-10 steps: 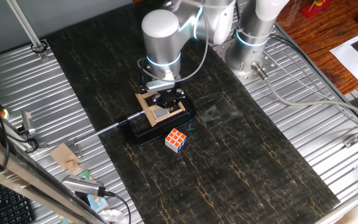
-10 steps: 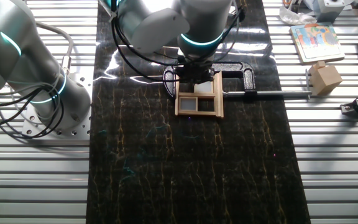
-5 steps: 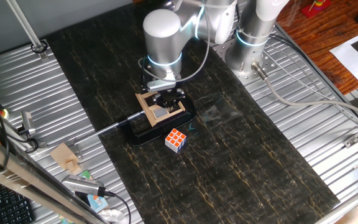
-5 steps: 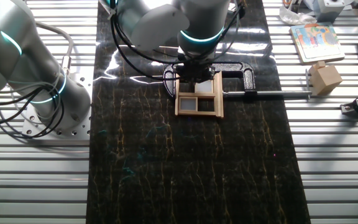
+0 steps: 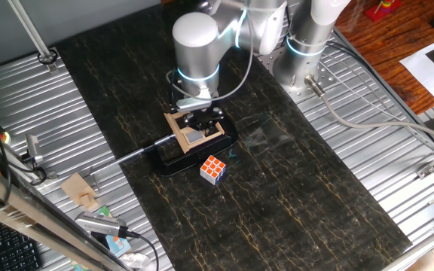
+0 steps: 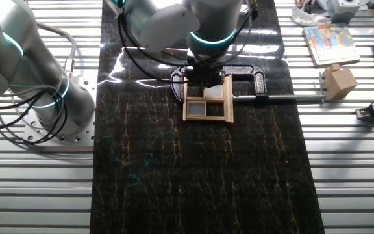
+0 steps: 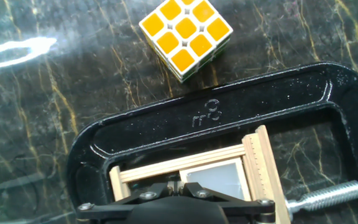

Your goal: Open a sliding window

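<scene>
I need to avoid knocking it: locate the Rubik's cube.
In one fixed view, the multicoloured Rubik's cube sits on the dark table just in front of the black C-clamp, apart from it.

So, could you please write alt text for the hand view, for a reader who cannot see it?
A wooden sliding window sits inside a black C-clamp on dark marbled tabletop, with the pincer's dark body at the bottom edge over the frame. A Rubik's cube, yellow face showing, lies beyond the clamp.

Gripper (image 7: 178,198) fingertips hidden, jaw state unclear.
</scene>
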`<state>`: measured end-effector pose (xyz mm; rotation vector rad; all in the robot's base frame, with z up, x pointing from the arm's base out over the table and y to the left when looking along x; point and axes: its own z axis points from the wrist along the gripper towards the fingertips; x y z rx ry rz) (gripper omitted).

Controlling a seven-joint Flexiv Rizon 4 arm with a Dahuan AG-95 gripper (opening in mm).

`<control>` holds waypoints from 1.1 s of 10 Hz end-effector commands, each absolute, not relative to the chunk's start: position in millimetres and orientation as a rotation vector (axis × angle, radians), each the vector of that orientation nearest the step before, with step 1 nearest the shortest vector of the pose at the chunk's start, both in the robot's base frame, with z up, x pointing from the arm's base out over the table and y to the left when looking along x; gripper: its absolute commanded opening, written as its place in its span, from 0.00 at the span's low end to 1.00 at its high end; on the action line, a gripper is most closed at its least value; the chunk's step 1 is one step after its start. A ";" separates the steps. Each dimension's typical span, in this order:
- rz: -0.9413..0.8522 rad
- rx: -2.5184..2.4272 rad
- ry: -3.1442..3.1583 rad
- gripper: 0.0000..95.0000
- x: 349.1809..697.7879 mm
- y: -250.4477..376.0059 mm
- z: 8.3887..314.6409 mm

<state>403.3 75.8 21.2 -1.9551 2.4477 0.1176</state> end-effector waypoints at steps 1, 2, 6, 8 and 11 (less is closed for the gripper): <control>0.097 -1.943 2.455 0.00 401.4 74.4 23.4; 0.102 -1.916 2.475 0.00 401.4 74.2 23.8; 0.149 -1.146 2.972 0.00 389.8 77.5 62.5; 0.124 -0.804 3.101 0.00 381.5 82.8 80.0; 0.130 -0.285 3.185 0.00 375.2 86.4 90.5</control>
